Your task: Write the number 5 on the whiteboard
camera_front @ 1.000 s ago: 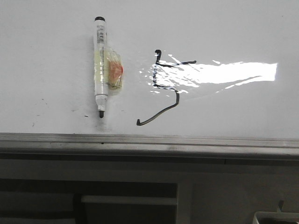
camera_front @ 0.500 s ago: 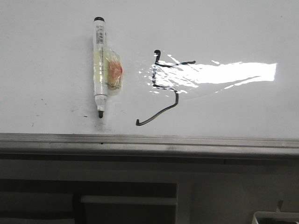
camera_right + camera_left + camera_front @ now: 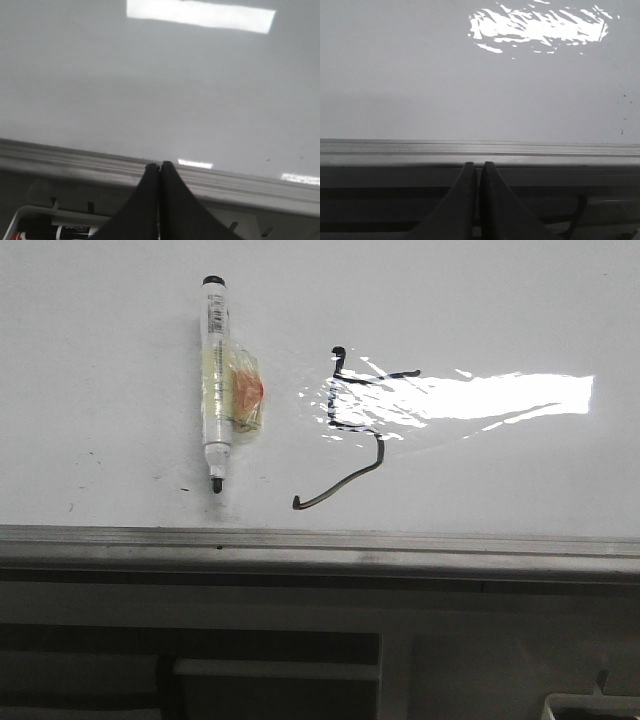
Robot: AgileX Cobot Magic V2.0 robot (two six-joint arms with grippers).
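Front view shows the number 5 (image 3: 352, 425) drawn in thin black line on the whiteboard (image 3: 500, 310), its top bar running into a bright glare patch (image 3: 470, 398) and its hooked tail ending near the grey edge strip (image 3: 320, 538); a marker (image 3: 215, 380) lies flat just beside it, uncapped tip toward the strip, with a piece of yellowish tape (image 3: 243, 390) around its barrel; neither arm appears in this view. Left wrist view has the left gripper (image 3: 479, 172) clenched with its fingers pressed together and nothing between them, poised over the edge strip with only bare board ahead of the fingertips; the right gripper (image 3: 159, 172) is likewise closed on nothing, the strip just ahead of its tips and a tray (image 3: 30, 220) of pens behind them. The digit looks finished, so the task seems essentially complete; the risks left are a finger or wrist sweeping over the fresh ink and smearing the tail, the loose marker being nudged so that its bare tip adds a stray stroke, or the uncapped tip drying out.
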